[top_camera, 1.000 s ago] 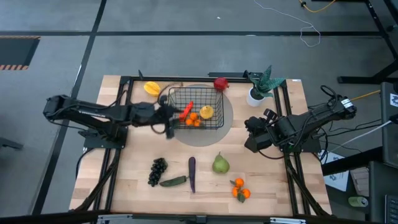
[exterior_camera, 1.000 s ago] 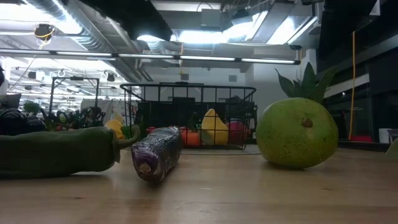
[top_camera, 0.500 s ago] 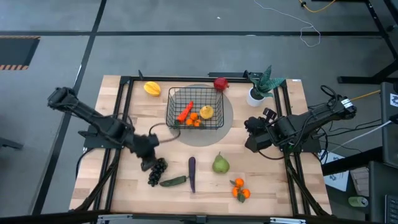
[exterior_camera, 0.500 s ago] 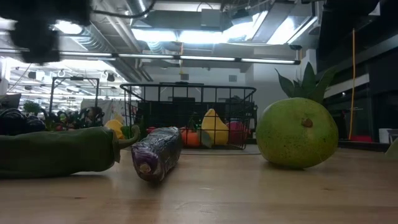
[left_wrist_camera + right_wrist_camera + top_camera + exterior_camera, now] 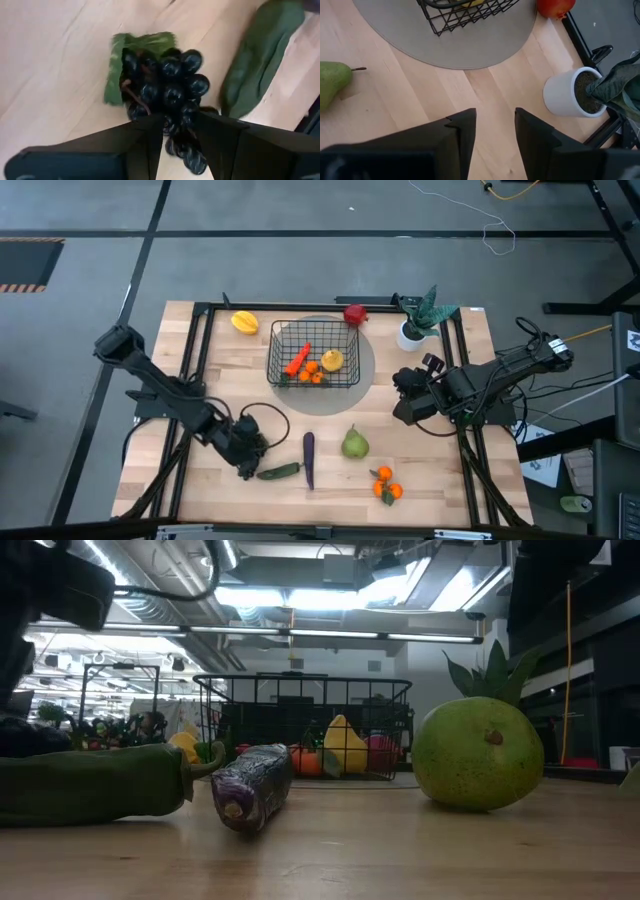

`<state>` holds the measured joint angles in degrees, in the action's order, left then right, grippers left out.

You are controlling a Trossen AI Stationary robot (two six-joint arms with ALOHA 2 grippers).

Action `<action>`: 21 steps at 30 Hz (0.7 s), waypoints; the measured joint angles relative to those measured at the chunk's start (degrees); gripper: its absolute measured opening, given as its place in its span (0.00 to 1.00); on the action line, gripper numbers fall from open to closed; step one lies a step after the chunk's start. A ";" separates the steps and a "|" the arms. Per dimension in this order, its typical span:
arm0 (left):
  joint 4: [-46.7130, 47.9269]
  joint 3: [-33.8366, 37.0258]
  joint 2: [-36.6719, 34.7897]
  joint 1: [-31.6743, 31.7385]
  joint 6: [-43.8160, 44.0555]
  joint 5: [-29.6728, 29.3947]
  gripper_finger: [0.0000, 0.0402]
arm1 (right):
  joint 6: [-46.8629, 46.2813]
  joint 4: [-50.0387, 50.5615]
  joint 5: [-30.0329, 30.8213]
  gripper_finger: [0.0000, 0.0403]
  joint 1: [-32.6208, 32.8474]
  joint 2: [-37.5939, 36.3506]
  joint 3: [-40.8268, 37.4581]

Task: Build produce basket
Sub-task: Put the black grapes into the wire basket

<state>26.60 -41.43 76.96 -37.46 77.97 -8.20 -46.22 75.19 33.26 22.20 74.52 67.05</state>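
The black wire basket (image 5: 312, 324) stands on a grey round mat and holds a carrot (image 5: 298, 359), tangerines (image 5: 312, 374) and a yellow fruit (image 5: 332, 360). My left gripper (image 5: 246, 458) is open, pointing down over the dark grapes (image 5: 170, 90), which lie on the table with a finger on either side of the bunch's lower part. The green cucumber (image 5: 279, 471), eggplant (image 5: 308, 458), pear (image 5: 355, 444) and loose tangerines (image 5: 386, 486) lie near the front. My right gripper (image 5: 400, 395) is open and empty at the right. My left gripper comes at the grape bunch from above, its two fingers (image 5: 150, 132) standing on either side of the bunch's lower end (image 5: 179, 120). The grapes lie on the table. I cannot tell whether the fingers touch them.
A yellow fruit (image 5: 244, 321) and a red fruit (image 5: 354, 314) lie behind the basket. A white-potted plant (image 5: 420, 318) stands at the far right. The cucumber (image 5: 260, 60) lies close beside the grapes. Black frame rails run along the table's sides.
My left gripper has left the basket's left side, gone toward the table's near edge and come down over the grapes. The produce and the basket have stayed where they were.
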 joint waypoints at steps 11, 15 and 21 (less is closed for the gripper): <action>-7.18 -0.11 5.27 3.51 -3.32 3.04 0.27 | -0.12 -0.15 -0.38 0.31 0.00 0.00 0.00; -7.14 -0.11 5.76 5.86 -7.61 4.39 0.27 | -0.17 -0.24 -0.35 0.31 0.00 0.00 0.00; -7.14 -0.09 5.82 6.71 -11.68 5.28 0.27 | -0.21 -0.54 -0.35 0.31 0.00 0.00 0.00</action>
<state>19.46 -41.52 82.78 -30.74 66.29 -2.91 -46.44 74.65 32.91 22.20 74.52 67.05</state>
